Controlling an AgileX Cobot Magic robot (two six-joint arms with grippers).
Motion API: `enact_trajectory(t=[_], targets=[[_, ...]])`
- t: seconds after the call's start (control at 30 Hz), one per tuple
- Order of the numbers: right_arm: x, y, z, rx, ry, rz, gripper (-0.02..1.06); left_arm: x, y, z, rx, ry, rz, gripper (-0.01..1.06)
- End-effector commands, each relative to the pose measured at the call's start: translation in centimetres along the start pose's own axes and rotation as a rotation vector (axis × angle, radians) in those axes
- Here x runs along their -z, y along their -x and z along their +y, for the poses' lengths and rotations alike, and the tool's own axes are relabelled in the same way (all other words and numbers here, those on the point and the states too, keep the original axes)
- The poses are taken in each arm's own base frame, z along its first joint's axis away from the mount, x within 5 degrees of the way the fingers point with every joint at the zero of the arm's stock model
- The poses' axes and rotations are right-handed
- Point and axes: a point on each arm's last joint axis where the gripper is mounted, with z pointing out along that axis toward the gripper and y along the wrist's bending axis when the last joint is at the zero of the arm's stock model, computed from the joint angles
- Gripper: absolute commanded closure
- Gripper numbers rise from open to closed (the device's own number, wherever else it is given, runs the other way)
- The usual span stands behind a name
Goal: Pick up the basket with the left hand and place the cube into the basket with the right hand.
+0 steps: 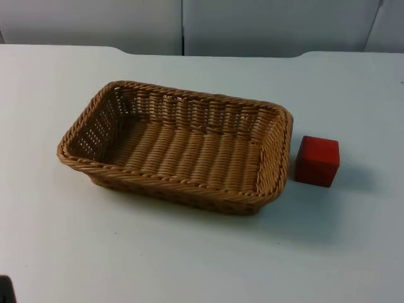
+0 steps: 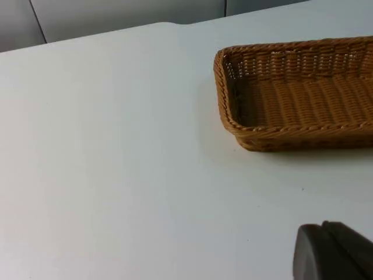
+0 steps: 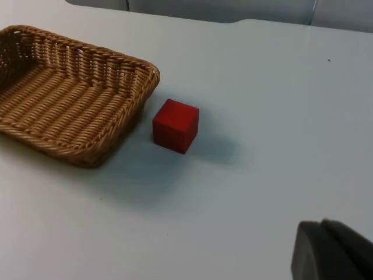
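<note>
An empty tan wicker basket (image 1: 183, 151) rests flat in the middle of the white table. A red cube (image 1: 317, 161) stands just off its right short end, a small gap apart. In the left wrist view the basket (image 2: 303, 99) lies ahead, and my left gripper (image 2: 335, 251) hangs over bare table, well short of the basket's near short end. In the right wrist view the cube (image 3: 175, 125) sits beside the basket (image 3: 58, 105), with my right gripper (image 3: 332, 251) held back from both. Neither gripper touches anything.
The white table top (image 1: 189, 252) stretches wide around the basket and cube. The grey partition wall (image 1: 252, 25) closes the far edge. A small dark shape (image 1: 5, 291) sits at the near left edge of the top view.
</note>
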Motion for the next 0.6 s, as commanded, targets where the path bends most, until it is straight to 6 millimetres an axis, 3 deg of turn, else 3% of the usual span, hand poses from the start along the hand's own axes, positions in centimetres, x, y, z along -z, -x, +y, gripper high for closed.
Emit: enact_trajectory(t=[0.0, 0.17, 0.27, 0.3, 0.4, 0.43, 0.47, 0.57], targets=[[-0.1, 0.0, 0.0, 0.004, 0.004, -0.009, 1.04, -0.1, -0.1, -0.1, 0.012, -0.009, -0.008, 1.05], [-0.1, 0.0, 0.0, 0.004, 0.004, -0.009, 1.04, -0.1, 2.2, -1.9, 0.177, -0.223, -0.028, 1.05], [-0.1, 0.0, 0.0, 0.004, 0.004, -0.009, 1.04, -2.9, 5.1, -3.3, 0.172, -0.417, 0.078, 1.05], [-0.1, 0.0, 0.0, 0.004, 0.004, -0.009, 1.04, -2.9, 5.1, -3.3, 0.172, -0.417, 0.078, 1.05], [-0.1, 0.0, 0.0, 0.004, 0.004, -0.009, 1.04, -7.9, 7.3, -3.6, 0.144, -0.493, 0.219, 1.05], [-0.1, 0.0, 0.0, 0.004, 0.004, -0.009, 1.04, -10.7, 8.2, -3.6, 0.139, -0.52, 0.282, 1.02], [-0.1, 0.0, 0.0, 0.004, 0.004, -0.009, 1.04, -10.7, 8.2, -3.6, 0.139, -0.52, 0.282, 1.02], [-0.1, 0.0, 0.0, 0.004, 0.004, -0.009, 1.04, -15.1, 10.0, -3.8, 0.177, -0.577, 0.347, 0.85]])
